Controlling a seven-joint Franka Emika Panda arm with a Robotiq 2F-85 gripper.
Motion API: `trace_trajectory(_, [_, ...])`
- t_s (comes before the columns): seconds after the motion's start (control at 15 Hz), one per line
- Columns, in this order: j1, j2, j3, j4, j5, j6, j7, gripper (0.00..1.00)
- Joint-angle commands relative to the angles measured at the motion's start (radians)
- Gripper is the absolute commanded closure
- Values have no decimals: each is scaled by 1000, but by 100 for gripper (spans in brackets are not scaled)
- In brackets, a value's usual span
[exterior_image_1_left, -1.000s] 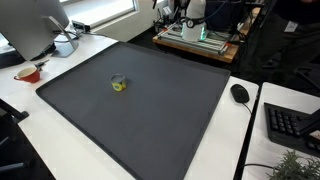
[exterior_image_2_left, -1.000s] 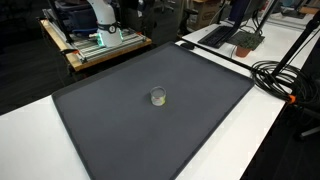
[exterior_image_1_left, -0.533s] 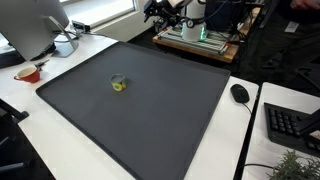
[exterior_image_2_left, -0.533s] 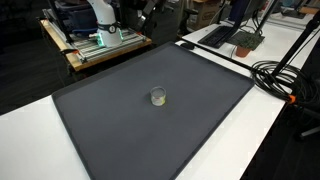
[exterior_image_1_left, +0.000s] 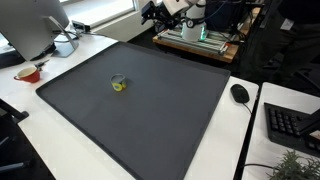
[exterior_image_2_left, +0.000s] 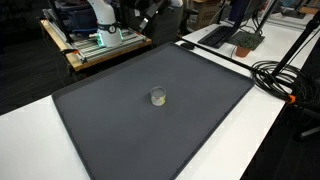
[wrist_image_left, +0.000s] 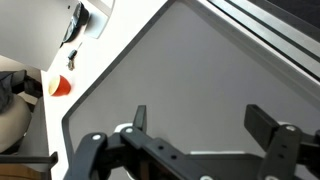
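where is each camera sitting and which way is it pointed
Exterior view: above the table near the mouse, looking across the dark mat and small cup; the gripper shows at the top edge.
Exterior view: above the side with the cables, looking over the same mat and cup; the white arm shows top left.
Wrist view: on the wrist, looking down at the mat's corner and a red mug; the open gripper fills the bottom.
Shared: both exterior views show the mat and cup.
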Motion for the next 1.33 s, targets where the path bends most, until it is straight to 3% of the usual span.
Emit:
trace_trajectory(0.0, [46,74,-13,15,-78,-19,-15,0])
trace_trajectory(0.53, [111,305,-13,121,-291,-92,-173,0])
trace_trajectory(1.07, [128,610,-59,311,-617,-228,-297,0])
trace_trajectory(1.13, [104,616,-54,325,-606,-180,-307,0])
trace_trajectory(1.2, [108,572,-41,272,-576,-191,-260,0])
trace_trajectory(1.27, [106,597,-46,293,-580,-190,-269,0])
